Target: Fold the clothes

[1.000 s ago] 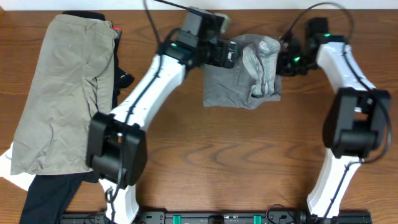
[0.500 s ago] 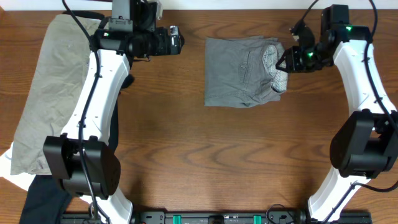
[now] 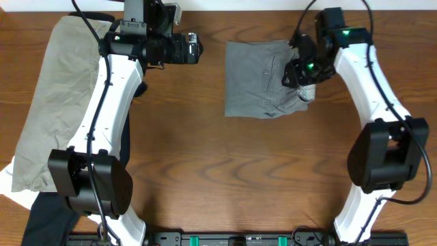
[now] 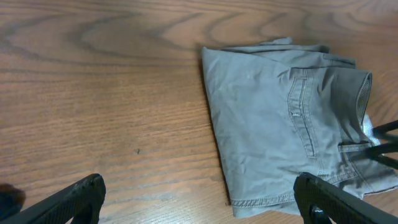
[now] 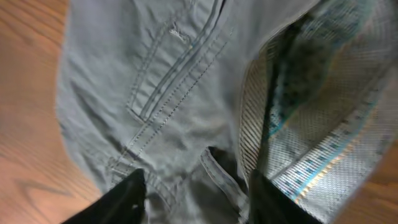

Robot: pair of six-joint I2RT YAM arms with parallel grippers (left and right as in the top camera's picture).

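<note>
The grey shorts lie folded on the table at the back centre, with the waistband and pale inner lining at the right. They also show in the left wrist view and fill the right wrist view. My left gripper is open and empty, to the left of the shorts over bare wood. My right gripper is open, low over the right part of the shorts by the waistband and belt loop. Whether its fingers touch the cloth I cannot tell.
A khaki-beige garment lies spread at the far left, over a black garment and something white. The wooden table runs to the front edge, where a black rail stands.
My right gripper has moved left, from the shorts' right edge to over the waistband area. The turned-up waistband lies flatter than a second ago. My left arm has swung away left and holds still.
</note>
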